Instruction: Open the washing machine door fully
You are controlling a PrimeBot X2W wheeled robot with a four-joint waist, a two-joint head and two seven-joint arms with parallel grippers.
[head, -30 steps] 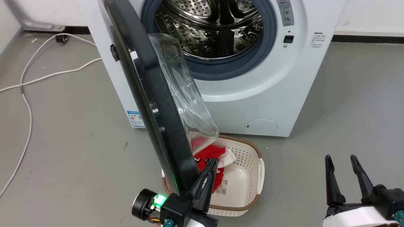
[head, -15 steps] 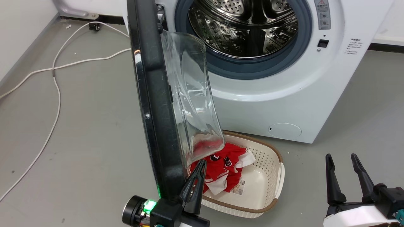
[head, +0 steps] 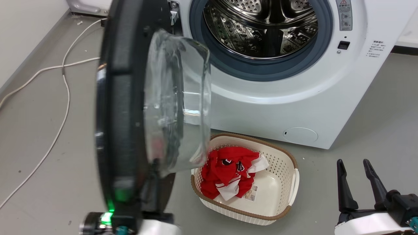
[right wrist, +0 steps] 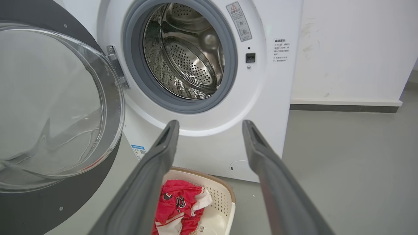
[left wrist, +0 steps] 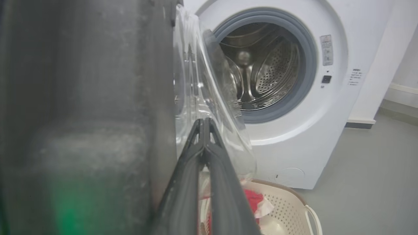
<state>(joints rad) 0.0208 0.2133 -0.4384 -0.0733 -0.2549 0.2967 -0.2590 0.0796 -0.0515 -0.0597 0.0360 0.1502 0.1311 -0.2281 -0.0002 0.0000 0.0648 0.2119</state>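
The washing machine door stands swung wide out to the left of the white washer, its black rim toward me and its clear glass bowl facing right. In the left wrist view, my left gripper is shut with nothing in it, its fingers lying along the door's inner face beside the glass. The head view has my left fingers blurred, below the glass. My right gripper is open and empty at the lower right, away from the door.
The steel drum is exposed inside a blue-grey rubber ring. A cream basket with red and white clothes sits on the grey floor before the washer. A white cable trails at the left near the wall.
The door has swung further open to the left, now turning its inner face toward me. My left gripper went left with it and slipped behind the rim. The head camera shifted. The right gripper stayed put.
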